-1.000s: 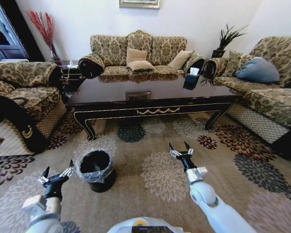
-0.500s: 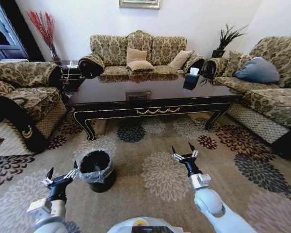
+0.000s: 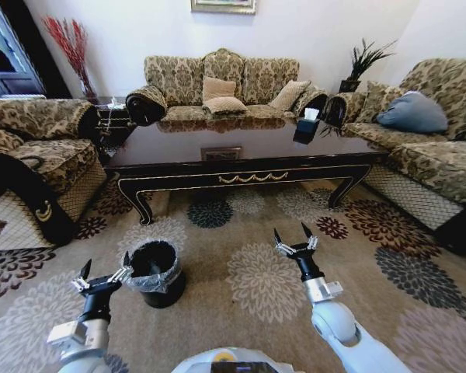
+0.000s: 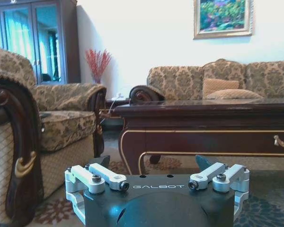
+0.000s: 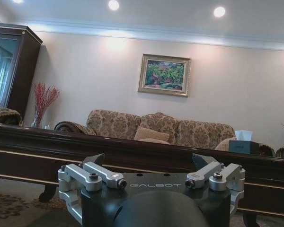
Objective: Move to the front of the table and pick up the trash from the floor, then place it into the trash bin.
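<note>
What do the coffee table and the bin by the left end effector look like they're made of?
The table: apparently dark wood with a glossy lacquer, since its top mirrors the sofa; the gold scroll trim looks painted or gilded. The trash bin: likely black plastic, matte, with a crinkled translucent plastic liner over the rim. It sits on the carpet just to the right of the open left end effector.
</note>
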